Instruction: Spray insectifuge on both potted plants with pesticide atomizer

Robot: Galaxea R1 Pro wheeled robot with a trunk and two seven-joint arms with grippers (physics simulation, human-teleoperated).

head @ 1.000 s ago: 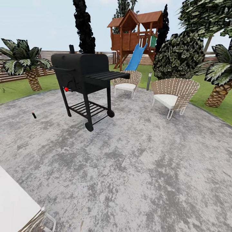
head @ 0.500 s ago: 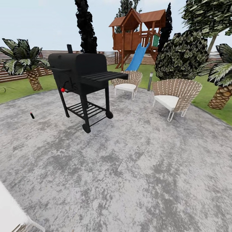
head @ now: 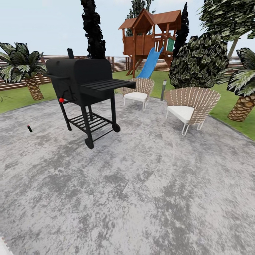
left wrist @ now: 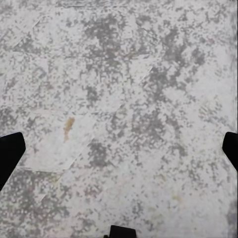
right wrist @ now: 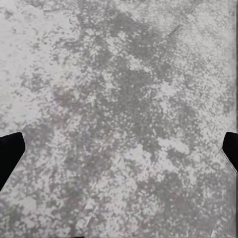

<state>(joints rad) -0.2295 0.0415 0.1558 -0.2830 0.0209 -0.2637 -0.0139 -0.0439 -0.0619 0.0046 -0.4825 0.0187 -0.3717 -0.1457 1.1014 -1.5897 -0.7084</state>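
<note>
Head view looks across a mottled grey stone patio [head: 148,191] in the garden [head: 226,102]. One black barbecue grill [head: 83,90] on wheels stands left of centre, its side shelf pointing right. Two wicker chairs with white cushions sit beyond it, one [head: 139,92] near the grill, the other [head: 189,106] further right. A small dark object with a red tip [head: 29,129] lies on the paving at far left, too small to identify. One wooden playhouse [head: 150,33] with a blue slide [head: 148,64] stands on the lawn before a slatted fence [head: 21,79]. Two short palms flank the scene, one left [head: 21,71], one right [head: 244,92].

Left gripper [left wrist: 119,148] and right gripper [right wrist: 119,148] each hang over bare paving, their dark fingertips spread wide apart, holding nothing.
</note>
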